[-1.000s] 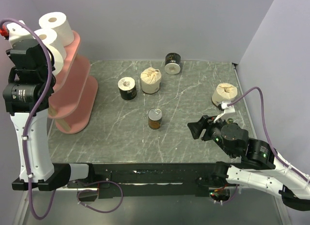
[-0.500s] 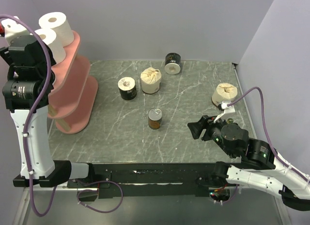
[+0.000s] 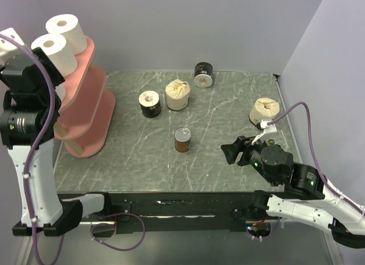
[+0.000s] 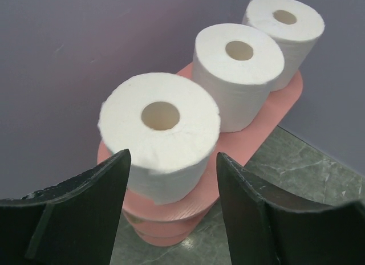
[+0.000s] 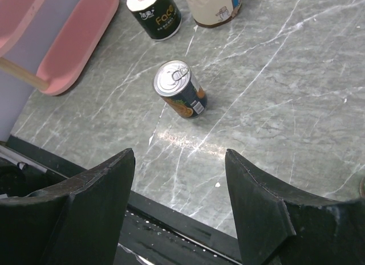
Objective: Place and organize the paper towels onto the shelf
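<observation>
Step judged: white batch done. Three white rolls [image 4: 238, 71] set upright in row on top board of shelf [image 4: 283, 101]. Four wrapped rolls left on bench [image 3: 228, 119] – black-wrapped rolls [image 3: 150, 104], cream-wrapped rolls [image 3: 177, 94]. Next move: wrapped roll to be fetched, lower board to be filled.

Left pincer [image 4: 172, 162] spread wide, nothing gripped; nearest white roll framed, no contact apparent. Right pincer [image 5: 179, 157] likewise apart, empty, held over bench near tin can [image 5: 179, 88].

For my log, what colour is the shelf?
The shelf is pink, shown best in the top external view.
</observation>
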Controlling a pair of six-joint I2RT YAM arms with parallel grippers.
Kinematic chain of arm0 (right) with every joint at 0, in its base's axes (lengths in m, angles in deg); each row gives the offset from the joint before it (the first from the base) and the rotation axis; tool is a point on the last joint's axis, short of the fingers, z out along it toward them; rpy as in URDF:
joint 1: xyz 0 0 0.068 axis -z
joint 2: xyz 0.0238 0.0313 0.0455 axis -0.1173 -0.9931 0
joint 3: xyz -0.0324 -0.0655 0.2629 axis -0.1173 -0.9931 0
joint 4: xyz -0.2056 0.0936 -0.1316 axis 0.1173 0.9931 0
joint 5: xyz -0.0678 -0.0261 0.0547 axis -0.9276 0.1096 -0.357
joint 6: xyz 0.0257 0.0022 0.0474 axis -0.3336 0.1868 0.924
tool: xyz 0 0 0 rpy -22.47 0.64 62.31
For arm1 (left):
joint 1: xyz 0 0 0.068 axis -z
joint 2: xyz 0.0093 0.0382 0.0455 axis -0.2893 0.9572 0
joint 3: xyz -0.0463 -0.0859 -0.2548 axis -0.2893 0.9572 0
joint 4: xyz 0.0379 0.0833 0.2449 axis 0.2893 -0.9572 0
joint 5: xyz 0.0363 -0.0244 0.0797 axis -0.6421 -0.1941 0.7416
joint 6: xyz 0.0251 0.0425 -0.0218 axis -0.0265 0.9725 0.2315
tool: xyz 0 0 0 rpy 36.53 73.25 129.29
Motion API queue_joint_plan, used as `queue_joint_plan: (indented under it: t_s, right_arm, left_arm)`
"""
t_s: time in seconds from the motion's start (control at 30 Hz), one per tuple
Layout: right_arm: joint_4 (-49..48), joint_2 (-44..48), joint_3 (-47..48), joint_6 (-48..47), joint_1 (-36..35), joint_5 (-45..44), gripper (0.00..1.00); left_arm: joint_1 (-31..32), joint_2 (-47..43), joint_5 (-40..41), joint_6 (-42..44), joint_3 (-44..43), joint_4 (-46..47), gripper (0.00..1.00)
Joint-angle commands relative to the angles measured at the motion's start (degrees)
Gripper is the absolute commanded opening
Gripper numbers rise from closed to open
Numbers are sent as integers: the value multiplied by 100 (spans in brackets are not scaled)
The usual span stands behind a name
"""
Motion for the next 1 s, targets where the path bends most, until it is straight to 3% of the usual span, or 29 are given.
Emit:
queue_joint_plan:
  t_s: [0.0, 0.4, 0.97]
  right_arm:
    - [4, -161, 388, -92, -45, 30, 72]
    - [-5, -319, 546, -48, -45, 145, 72]
    - [48, -354, 678, -65, -45, 101, 72]
  left_arm:
    - [-25, -230, 527, -70, 360, 286, 69]
    - [-112, -204, 660, -157, 888, 576, 81]
    - [-121, -150, -77, 44, 949, 936, 81]
